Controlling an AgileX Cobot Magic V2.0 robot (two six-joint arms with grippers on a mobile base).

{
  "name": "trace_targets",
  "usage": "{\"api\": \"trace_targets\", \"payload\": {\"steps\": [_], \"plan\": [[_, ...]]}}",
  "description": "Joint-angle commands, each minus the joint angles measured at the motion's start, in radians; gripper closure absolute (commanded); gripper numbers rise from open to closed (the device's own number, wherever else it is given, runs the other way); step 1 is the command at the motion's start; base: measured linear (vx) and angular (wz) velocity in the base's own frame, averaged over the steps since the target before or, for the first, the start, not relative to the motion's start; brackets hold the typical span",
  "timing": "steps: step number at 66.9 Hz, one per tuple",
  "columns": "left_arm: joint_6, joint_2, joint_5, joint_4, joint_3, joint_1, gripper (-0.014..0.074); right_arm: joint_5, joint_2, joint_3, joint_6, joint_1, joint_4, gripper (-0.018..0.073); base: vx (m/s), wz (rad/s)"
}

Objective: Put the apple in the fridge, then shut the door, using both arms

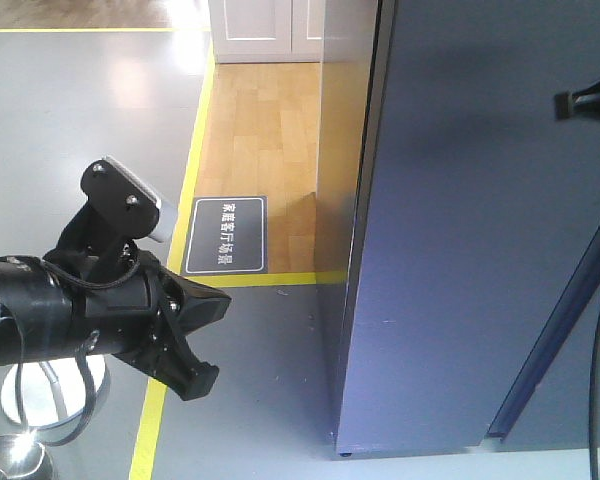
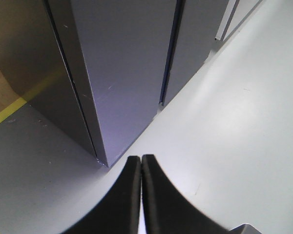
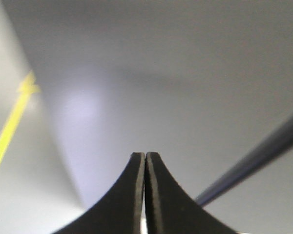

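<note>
Searching every view turns up no apple; if it lies inside the fridge (image 1: 460, 250), the closed dark face hides it, and I cannot tell from here. The door (image 1: 480, 200) looks shut or very nearly so: its grey-blue panel stands flush, with only a thin dark seam (image 2: 168, 63) running beside it in the left wrist view.

Left of the fridge, well apart from it, the left gripper (image 1: 195, 345) hangs over the grey floor (image 1: 70, 100) with a small grey-white block (image 1: 140, 195) on top. Its wrist view shows the two fingers (image 2: 132, 195) pressed together with nothing between them. The right gripper (image 3: 145, 190) points close at the fridge's front, its fingers likewise closed on nothing. In the front view only a small black piece (image 1: 590, 102) of that arm shows near the fridge's upper right.

Judging by this, the task seems at or near its end, or the door needs a last push. The risk lies there: a closed fingertip pressing a flat panel could skid sideways, scrape the finish, or leave the door ajar if the push lands near the hinge side. A yellow line (image 1: 195, 150) and a dark floor sign (image 1: 226, 235) lie left of the fridge, clear of both arms.
</note>
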Motion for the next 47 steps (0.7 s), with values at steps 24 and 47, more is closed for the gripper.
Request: {"api": "trace_targets", "payload": {"steps": [24, 47], "plan": [[-0.009, -0.023, -0.045, -0.018, -0.026, 0.002, 0.0603, 0.087, -0.405, 0.374, 0.275, 0.233, -0.281, 0.0562, 0.00, 0.00], [-0.009, -0.023, -0.045, -0.018, -0.026, 0.002, 0.0603, 0.192, -0.686, 0.575, 0.284, 0.235, -0.250, 0.0562, 0.00, 0.00]]}}
